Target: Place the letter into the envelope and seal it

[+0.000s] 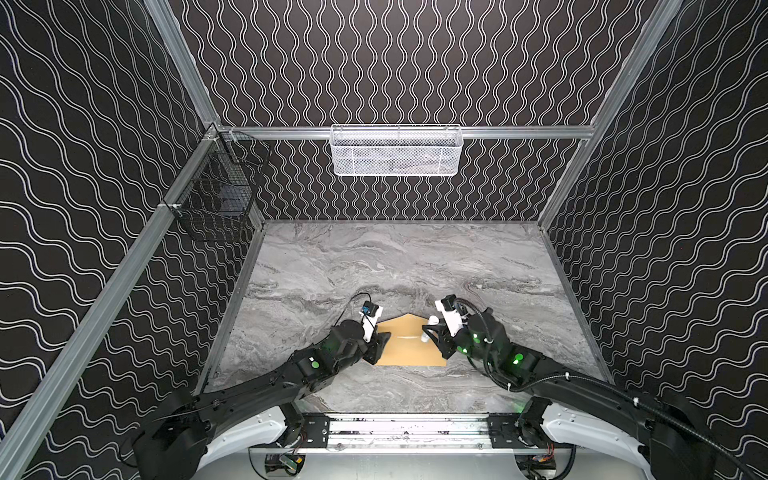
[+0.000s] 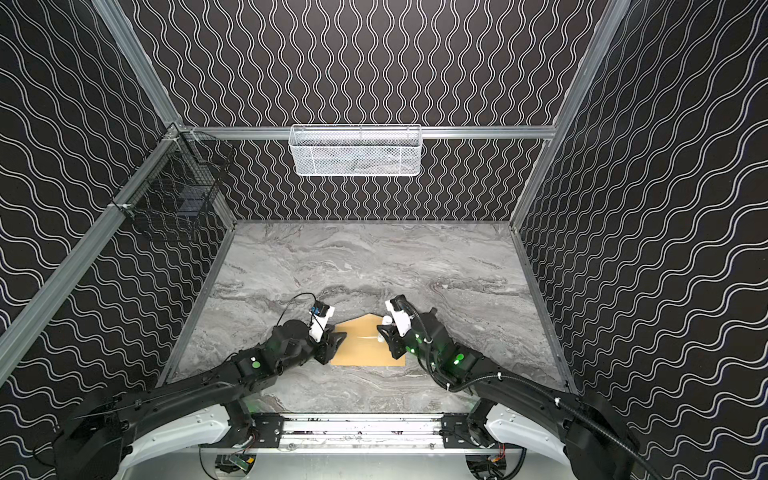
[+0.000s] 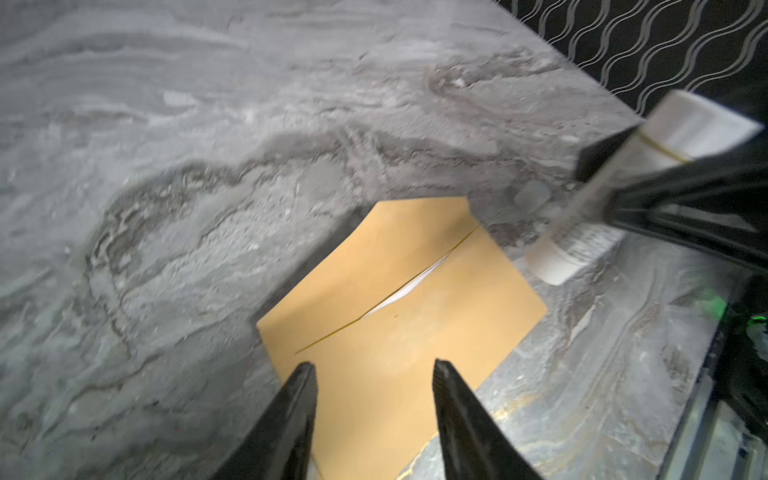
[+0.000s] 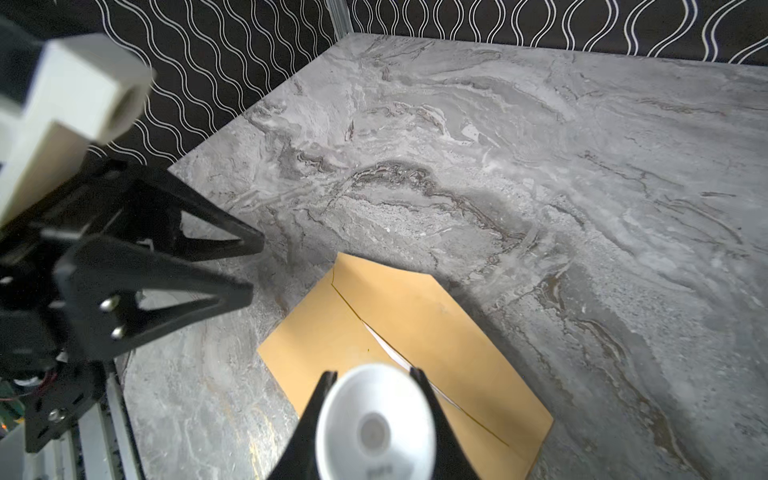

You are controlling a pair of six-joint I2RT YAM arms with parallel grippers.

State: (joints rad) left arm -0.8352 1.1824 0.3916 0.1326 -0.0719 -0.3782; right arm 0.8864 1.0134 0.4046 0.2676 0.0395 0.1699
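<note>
Flanking the envelope (image 1: 409, 347), left pincer (image 3: 372, 365) gapes, right pincer (image 4: 372, 372) clamps cylinder (image 4: 376, 424).

The left jaws stand apart over the tan envelope (image 3: 436, 316), the letter (image 3: 409, 286) peeking from its mouth.

Both top views look steeply down from above the near edge onto the whole desk (image 1: 374, 257). Each wrist view sits close, facing the envelope (image 3: 395, 353) from opposite sides.

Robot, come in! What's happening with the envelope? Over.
Left tool open over tan kraft-paper envelope. Right tool shut on small white cylinder. White paper letter inside, sliver showing; flap open, unsealed.
</note>
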